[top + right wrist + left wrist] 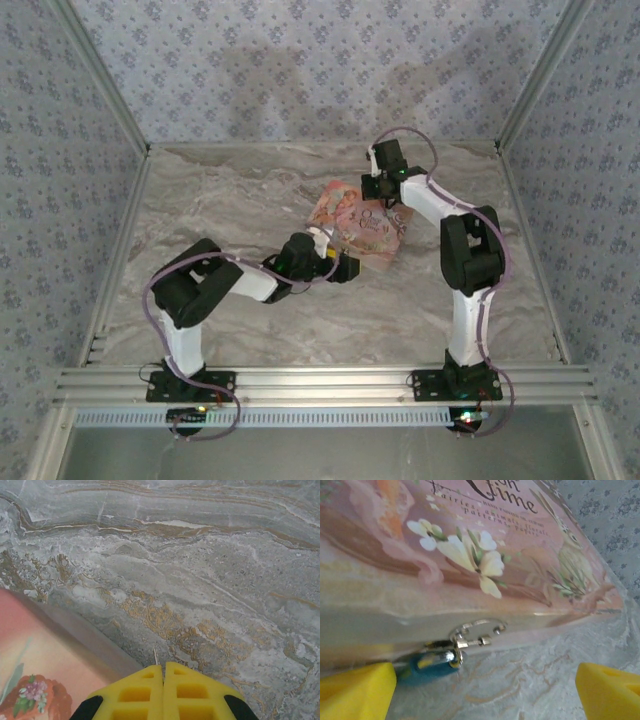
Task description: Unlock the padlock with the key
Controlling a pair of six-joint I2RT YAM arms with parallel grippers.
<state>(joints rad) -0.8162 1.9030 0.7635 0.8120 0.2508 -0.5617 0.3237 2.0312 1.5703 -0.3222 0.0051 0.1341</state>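
Note:
A pink flower-printed box (360, 225) lies mid-table. In the left wrist view its silver hasp (475, 632) sits on the front wall, and the blue padlock (427, 667) hangs from it, lying on the table. My left gripper (485, 695) is open, low at the box's front; its yellow fingers (355, 692) stand wide apart, the padlock just inside the left one. My right gripper (163, 677) is shut, hovering past the box's far edge (65, 645). A thin pale sliver (155, 656) shows at its tips; I cannot tell if it is the key.
The marbled table top (230, 190) is bounded by aluminium rails (320, 380) at the near edge and patterned walls (320, 70) on three sides. Both arms reach in around the box, the left arm (200, 285) from the front left.

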